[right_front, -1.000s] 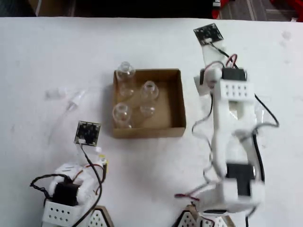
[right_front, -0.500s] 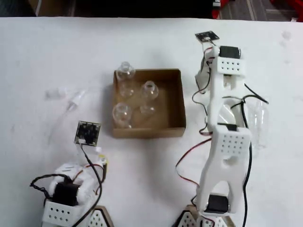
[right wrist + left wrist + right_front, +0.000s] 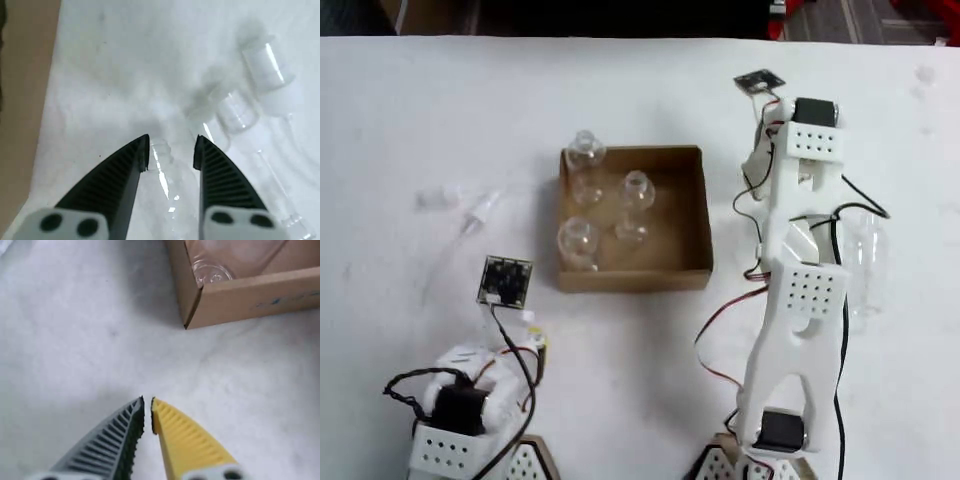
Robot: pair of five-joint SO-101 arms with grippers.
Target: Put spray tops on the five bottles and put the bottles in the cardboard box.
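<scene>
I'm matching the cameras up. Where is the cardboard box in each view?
High: box mid-table, between the arms.
Left wrist: its corner ahead of the shut left gripper.
Right wrist: brown strip beside the open right gripper, probably the box.
Shared landmark, high and left wrist: the bottle in that corner.

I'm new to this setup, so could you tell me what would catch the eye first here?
First comes the cardboard box in the middle of the white table, holding several clear bottles. Beside it the right arm stretches across the table, its right gripper open over a lying bottle with a spray top next to it.
</scene>
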